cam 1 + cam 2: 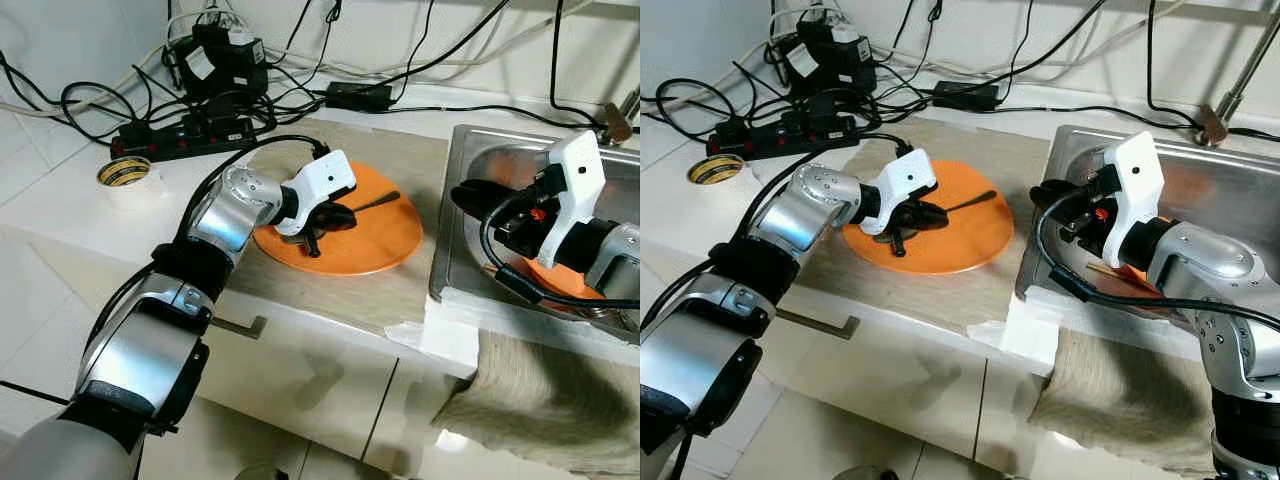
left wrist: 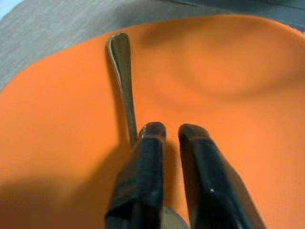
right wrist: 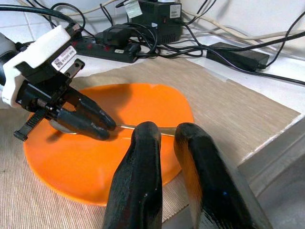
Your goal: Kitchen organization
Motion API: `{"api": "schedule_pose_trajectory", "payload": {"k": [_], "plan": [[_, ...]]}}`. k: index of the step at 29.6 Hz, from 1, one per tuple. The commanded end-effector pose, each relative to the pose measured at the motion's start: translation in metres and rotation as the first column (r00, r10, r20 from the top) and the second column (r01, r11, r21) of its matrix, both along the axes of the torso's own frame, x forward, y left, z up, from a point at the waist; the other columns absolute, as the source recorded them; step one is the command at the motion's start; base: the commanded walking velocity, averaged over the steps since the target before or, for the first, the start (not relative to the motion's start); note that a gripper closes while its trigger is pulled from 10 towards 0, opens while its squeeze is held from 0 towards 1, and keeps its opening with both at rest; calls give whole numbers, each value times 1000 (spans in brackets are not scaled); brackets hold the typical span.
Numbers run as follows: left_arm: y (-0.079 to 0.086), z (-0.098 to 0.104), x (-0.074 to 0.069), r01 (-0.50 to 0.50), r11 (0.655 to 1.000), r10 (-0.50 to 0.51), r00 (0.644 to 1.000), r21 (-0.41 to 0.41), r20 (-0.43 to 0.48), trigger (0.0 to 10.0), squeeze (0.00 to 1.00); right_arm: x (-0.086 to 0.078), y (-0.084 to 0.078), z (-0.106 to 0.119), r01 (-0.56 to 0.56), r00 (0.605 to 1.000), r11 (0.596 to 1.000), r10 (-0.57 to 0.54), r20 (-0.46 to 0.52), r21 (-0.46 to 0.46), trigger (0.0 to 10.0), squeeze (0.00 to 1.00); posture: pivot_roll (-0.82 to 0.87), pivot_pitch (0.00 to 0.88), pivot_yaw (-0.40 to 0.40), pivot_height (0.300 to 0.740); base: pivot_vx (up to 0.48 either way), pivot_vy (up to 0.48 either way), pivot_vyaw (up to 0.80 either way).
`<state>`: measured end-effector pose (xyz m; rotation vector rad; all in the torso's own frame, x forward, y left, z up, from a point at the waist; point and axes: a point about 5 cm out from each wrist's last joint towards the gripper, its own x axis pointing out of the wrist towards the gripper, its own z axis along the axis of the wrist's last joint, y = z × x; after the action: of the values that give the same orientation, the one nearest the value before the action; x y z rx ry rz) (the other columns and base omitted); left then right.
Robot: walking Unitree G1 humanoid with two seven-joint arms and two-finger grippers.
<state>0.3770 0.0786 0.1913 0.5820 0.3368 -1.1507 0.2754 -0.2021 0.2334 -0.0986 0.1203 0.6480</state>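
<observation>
The orange plate (image 1: 385,240) lies on a grey mat (image 1: 400,165) on the white tabletop (image 1: 60,195), with a metal spoon (image 2: 121,71) resting on it, handle pointing toward about 2 o'clock. The left tool (image 1: 335,217) sits low over the plate's 9 o'clock side at the spoon's bowl end, its black fingers (image 2: 143,167) nearly together with only a thin slit between them, though whether they pinch the spoon I cannot tell. The right tool (image 1: 1048,195) hangs over the steel sink (image 1: 1080,140) at 3 o'clock of the plate, fingers (image 3: 143,171) close together and holding nothing, while a power strip (image 1: 185,135) with tangled cables lies at 11 o'clock beside a tape roll (image 1: 125,173).
</observation>
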Motion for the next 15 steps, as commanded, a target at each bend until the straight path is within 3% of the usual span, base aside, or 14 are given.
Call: {"api": "schedule_pose_trajectory", "payload": {"k": [1,15], "plan": [[0,12,5,-1,1000,1,1000,15,22,10000,1000,-1,4,-1,-7,1000,1000,7,4,-1,10000,0,-107,0,70,740,0,0,0],[-4,17,11,-29,1000,29,999,3,21,10000,1000,-3,3,-3,4,1000,1000,-4,6,1,10000,0,-123,0,79,740,0,0,0]]}}
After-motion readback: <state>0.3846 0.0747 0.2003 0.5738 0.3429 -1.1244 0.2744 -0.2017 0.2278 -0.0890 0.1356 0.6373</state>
